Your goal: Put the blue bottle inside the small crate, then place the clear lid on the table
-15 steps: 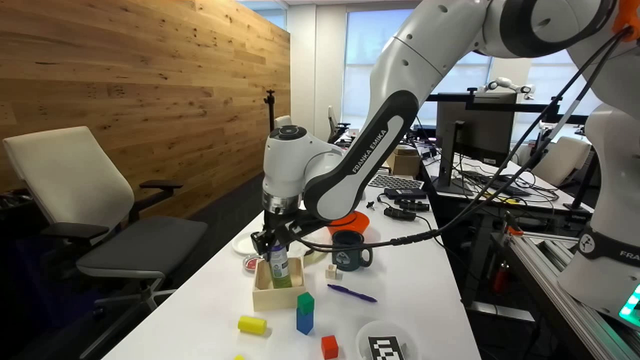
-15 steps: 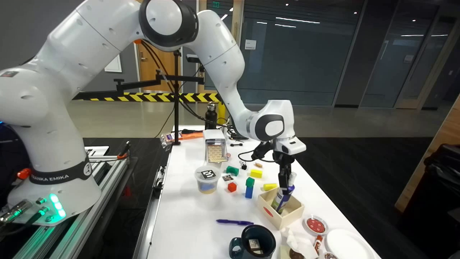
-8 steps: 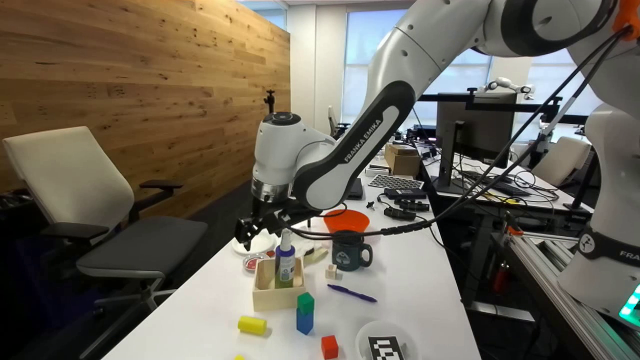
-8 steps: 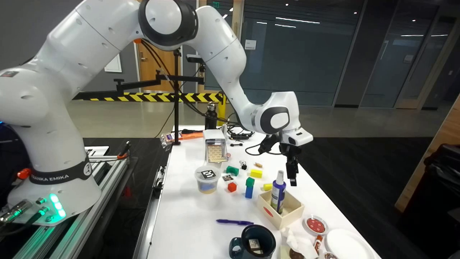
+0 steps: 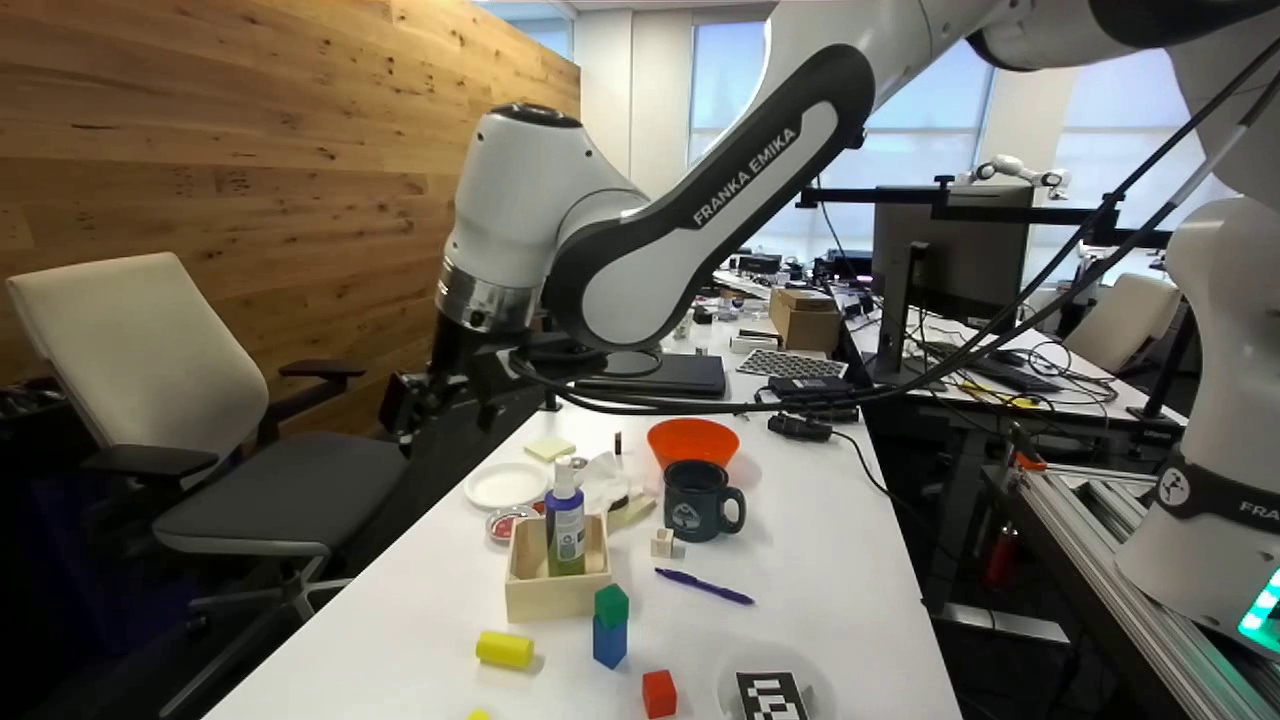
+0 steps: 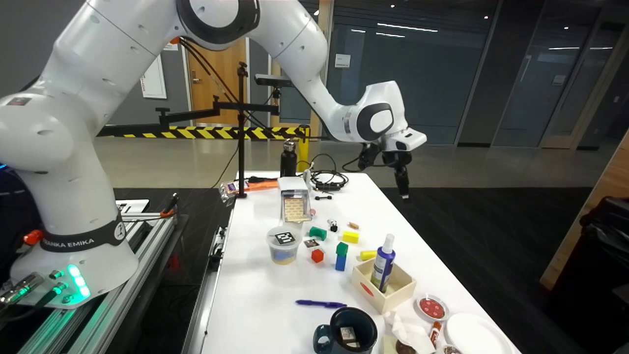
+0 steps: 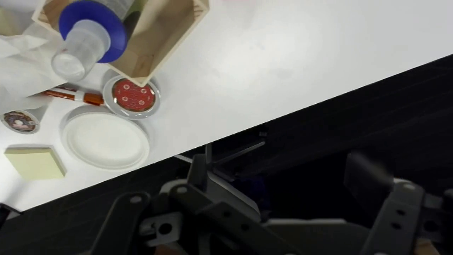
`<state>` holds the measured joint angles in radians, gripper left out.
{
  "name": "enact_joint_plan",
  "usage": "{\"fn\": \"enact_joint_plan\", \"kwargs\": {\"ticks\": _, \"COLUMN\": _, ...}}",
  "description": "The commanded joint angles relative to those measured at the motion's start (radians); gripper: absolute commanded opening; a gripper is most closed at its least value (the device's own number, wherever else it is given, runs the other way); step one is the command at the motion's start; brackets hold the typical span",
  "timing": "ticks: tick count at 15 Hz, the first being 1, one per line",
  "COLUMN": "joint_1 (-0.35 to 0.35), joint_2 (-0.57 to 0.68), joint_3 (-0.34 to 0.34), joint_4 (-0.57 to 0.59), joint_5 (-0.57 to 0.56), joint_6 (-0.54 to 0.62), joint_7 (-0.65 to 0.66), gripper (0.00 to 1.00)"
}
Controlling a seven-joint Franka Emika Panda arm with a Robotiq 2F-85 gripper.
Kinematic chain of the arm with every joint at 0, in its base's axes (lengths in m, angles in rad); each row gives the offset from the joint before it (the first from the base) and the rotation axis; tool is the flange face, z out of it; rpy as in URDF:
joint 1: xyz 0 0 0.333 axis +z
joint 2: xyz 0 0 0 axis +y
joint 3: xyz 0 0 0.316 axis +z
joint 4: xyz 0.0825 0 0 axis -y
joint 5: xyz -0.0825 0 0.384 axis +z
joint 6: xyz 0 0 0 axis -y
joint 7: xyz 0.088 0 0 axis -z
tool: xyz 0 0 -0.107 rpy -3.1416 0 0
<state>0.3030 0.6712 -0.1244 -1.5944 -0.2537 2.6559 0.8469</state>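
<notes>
Wrist view: one blue bottle (image 7: 91, 33) inside one small crate (image 7: 157, 40); one gripper (image 7: 277, 170), jaws apart

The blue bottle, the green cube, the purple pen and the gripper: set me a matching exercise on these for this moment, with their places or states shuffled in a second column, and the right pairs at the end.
Things
1 blue bottle
2 green cube
3 purple pen
4 gripper

Places and states
A on top of a blue block
B open, with nothing in its grip
C lying flat on the white table
D inside the small crate, its top above the walls

Right pairs
1-D, 2-A, 3-C, 4-B
</notes>
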Motion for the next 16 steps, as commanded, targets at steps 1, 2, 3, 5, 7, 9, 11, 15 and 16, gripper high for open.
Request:
{"fn": "enact_joint_plan", "kwargs": {"ticks": 1, "joint_1": -0.056, "joint_2": -0.007, "joint_3": 0.127, "joint_4": 0.007, "joint_5": 0.121, "joint_6": -0.044, "joint_7": -0.165, "gripper": 1.0}}
{"fn": "enact_joint_plan", "kwargs": {"ticks": 2, "joint_1": -0.074, "joint_2": -0.007, "joint_3": 0.165, "joint_4": -0.006, "joint_5": 0.16, "joint_6": -0.054, "joint_7": -0.222, "gripper": 1.0}}
{"fn": "enact_joint_plan", "kwargs": {"ticks": 3, "joint_1": -0.086, "joint_2": -0.009, "joint_3": 0.187, "joint_4": -0.017, "joint_5": 0.194, "joint_6": -0.081, "joint_7": -0.261, "gripper": 1.0}}
{"fn": "enact_joint_plan", "kwargs": {"ticks": 5, "joint_1": -0.115, "joint_2": -0.024, "joint_3": 0.224, "joint_4": -0.059, "joint_5": 0.272, "joint_6": -0.119, "joint_7": -0.334, "gripper": 1.0}}
{"fn": "enact_joint_plan", "kwargs": {"ticks": 7, "joint_1": -0.152, "joint_2": -0.032, "joint_3": 0.253, "joint_4": -0.094, "joint_5": 0.353, "joint_6": -0.163, "joint_7": -0.411, "gripper": 1.0}}
{"fn": "enact_joint_plan", "kwargs": {"ticks": 9, "joint_1": -0.214, "joint_2": -0.038, "joint_3": 0.31, "joint_4": -0.133, "joint_5": 0.445, "joint_6": -0.191, "joint_7": -0.552, "gripper": 1.0}}
{"fn": "enact_joint_plan", "kwargs": {"ticks": 11, "joint_1": -0.26, "joint_2": -0.04, "joint_3": 0.348, "joint_4": -0.16, "joint_5": 0.495, "joint_6": -0.217, "joint_7": -0.697, "gripper": 1.0}}
{"fn": "enact_joint_plan", "kwargs": {"ticks": 15, "joint_1": -0.244, "joint_2": -0.004, "joint_3": 0.318, "joint_4": -0.134, "joint_5": 0.469, "joint_6": -0.216, "joint_7": -0.768, "gripper": 1.0}}
{"fn": "enact_joint_plan", "kwargs": {"ticks": 16, "joint_1": -0.25, "joint_2": -0.004, "joint_3": 0.322, "joint_4": -0.138, "joint_5": 0.469, "joint_6": -0.217, "joint_7": -0.791, "gripper": 1.0}}
